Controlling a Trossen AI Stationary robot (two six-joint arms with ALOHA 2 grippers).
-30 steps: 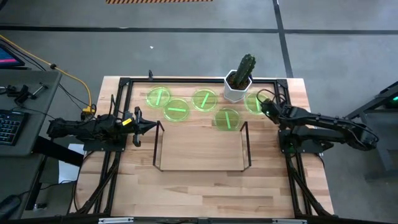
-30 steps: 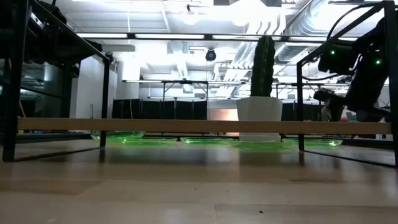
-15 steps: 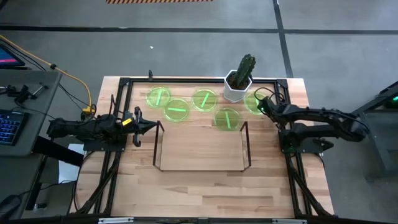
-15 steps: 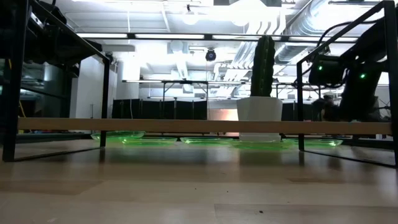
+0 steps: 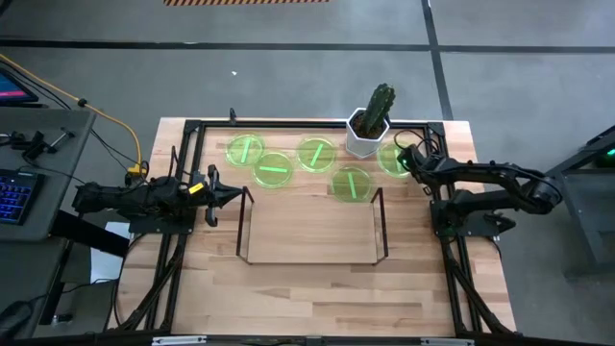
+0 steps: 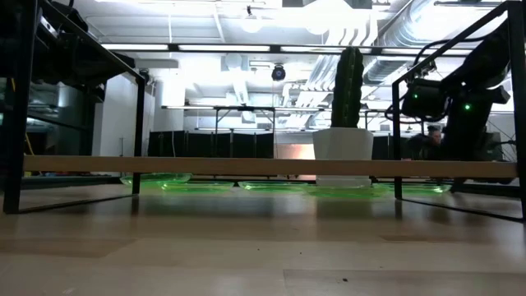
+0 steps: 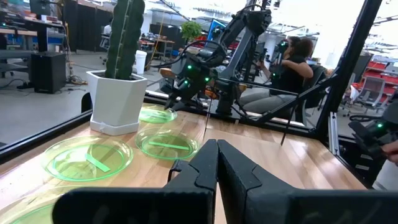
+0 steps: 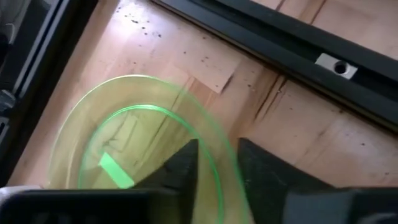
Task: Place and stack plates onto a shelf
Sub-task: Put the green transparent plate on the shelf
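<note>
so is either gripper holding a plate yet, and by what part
Nothing is held. The right gripper is open, fingers straddling the rim of the plate beside the cactus. The left gripper is shut and empty.

Both arms are dark and jointed, the right arm (image 6: 448, 86) showing small green lights, with matte black jaws.

Right arm stretched across the far right of the table, elbow bent, wrist tipped downward, right gripper (image 5: 405, 160) low over the tabletop with its two fingers (image 8: 180, 165) slightly parted. Left arm lying level along the table's left side, pointing inward, left gripper (image 5: 235, 195) with its fingers (image 7: 202, 165) pressed together, tips touching.
</note>
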